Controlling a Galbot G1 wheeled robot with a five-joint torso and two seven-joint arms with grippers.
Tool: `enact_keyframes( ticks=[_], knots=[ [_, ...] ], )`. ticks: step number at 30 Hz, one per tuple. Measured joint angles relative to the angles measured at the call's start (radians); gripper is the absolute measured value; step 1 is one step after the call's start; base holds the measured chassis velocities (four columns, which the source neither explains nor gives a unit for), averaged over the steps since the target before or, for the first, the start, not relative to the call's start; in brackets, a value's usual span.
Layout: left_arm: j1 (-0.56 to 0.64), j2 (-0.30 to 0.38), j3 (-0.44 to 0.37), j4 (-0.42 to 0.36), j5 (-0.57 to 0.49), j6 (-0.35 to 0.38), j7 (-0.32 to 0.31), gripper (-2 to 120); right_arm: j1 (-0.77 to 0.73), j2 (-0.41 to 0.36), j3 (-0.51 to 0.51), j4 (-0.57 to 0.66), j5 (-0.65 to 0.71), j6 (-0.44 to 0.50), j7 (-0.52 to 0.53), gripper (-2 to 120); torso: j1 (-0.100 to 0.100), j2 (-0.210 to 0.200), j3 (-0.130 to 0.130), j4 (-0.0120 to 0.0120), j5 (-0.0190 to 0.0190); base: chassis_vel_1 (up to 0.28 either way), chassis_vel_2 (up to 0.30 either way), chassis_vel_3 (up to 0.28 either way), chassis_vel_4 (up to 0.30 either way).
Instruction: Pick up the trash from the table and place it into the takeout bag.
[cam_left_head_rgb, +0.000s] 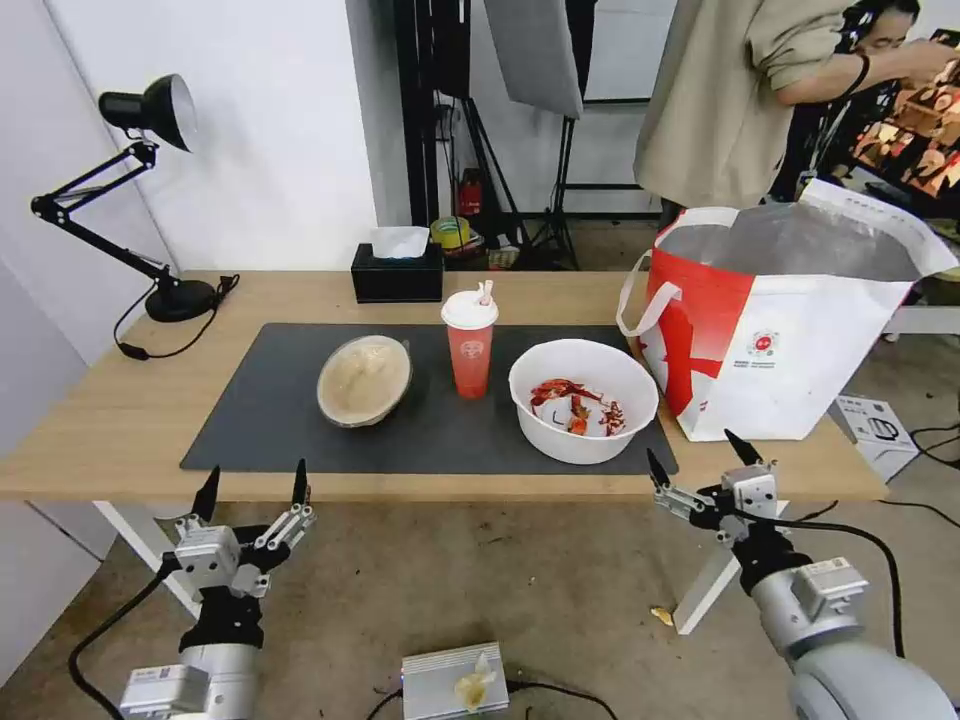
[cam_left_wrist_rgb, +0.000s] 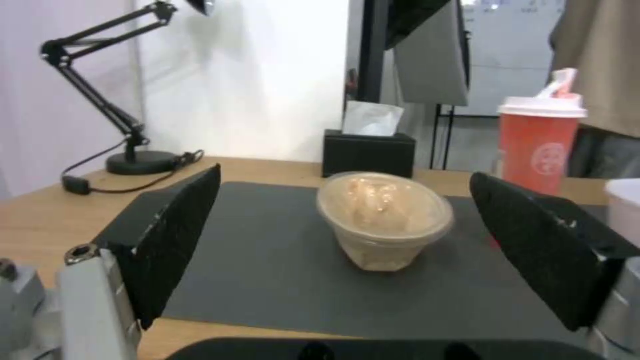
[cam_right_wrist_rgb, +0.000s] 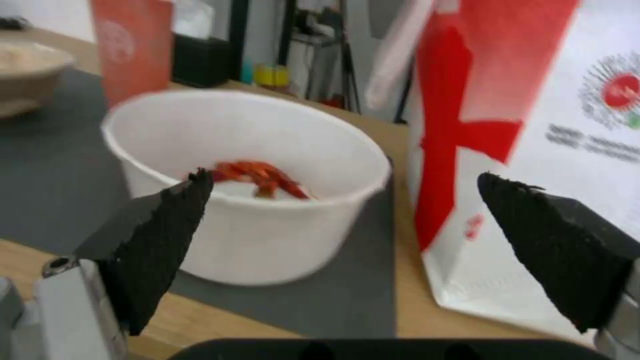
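Note:
On the dark grey mat (cam_left_head_rgb: 280, 420) of the table (cam_left_head_rgb: 110, 410) stand three pieces of trash: a tan paper bowl (cam_left_head_rgb: 364, 379) (cam_left_wrist_rgb: 383, 219), a red white-lidded drink cup (cam_left_head_rgb: 470, 343) (cam_left_wrist_rgb: 541, 142) and a white round bowl (cam_left_head_rgb: 583, 399) (cam_right_wrist_rgb: 253, 185) with red scraps. The red-and-white takeout bag (cam_left_head_rgb: 790, 330) (cam_right_wrist_rgb: 533, 125) stands open at the table's right end. My left gripper (cam_left_head_rgb: 253, 484) (cam_left_wrist_rgb: 347, 250) hangs open in front of the table's near edge, facing the tan bowl. My right gripper (cam_left_head_rgb: 702, 452) (cam_right_wrist_rgb: 340, 240) is open at the near edge, between the white bowl and the bag.
A black tissue box (cam_left_head_rgb: 397, 272) sits behind the mat, and a black desk lamp (cam_left_head_rgb: 150, 200) with its cord stands at the far left. A person (cam_left_head_rgb: 760, 90) stands behind the bag. A small box (cam_left_head_rgb: 455, 682) lies on the floor below.

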Motion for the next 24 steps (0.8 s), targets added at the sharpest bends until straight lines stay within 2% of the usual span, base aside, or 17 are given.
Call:
enact_keyframes(
  ticks=[4,10,22,24],
  knots=[
    [0.0,-0.001,0.013,0.009,0.012,-0.013,0.023,100,0.014,-0.044,-0.011,0.0,0.017,0.023,-0.023,100,0.0,0.0,0.0,0.0001,0.0,0.0,0.0,0.0,0.0],
    [-0.004,0.0,0.03,0.021,0.024,-0.029,0.059,100,0.056,-0.148,-0.04,0.009,0.062,0.044,-0.103,100,0.0,0.0,0.0,0.0001,0.0001,0.0,0.0,0.0,0.0],
    [-0.003,-0.003,0.036,0.028,0.035,-0.052,0.101,100,0.239,-0.389,-0.08,-0.014,0.292,-0.046,-0.154,100,0.0,0.0,0.0,0.0001,0.0,0.0,0.0,0.0,0.0],
    [-0.003,-0.003,0.036,0.031,0.036,-0.053,0.102,100,0.265,-0.409,-0.088,-0.02,0.312,-0.053,-0.156,100,0.0,0.0,0.0,0.0001,0.0002,0.0,0.0,0.0,0.0]
  ],
)
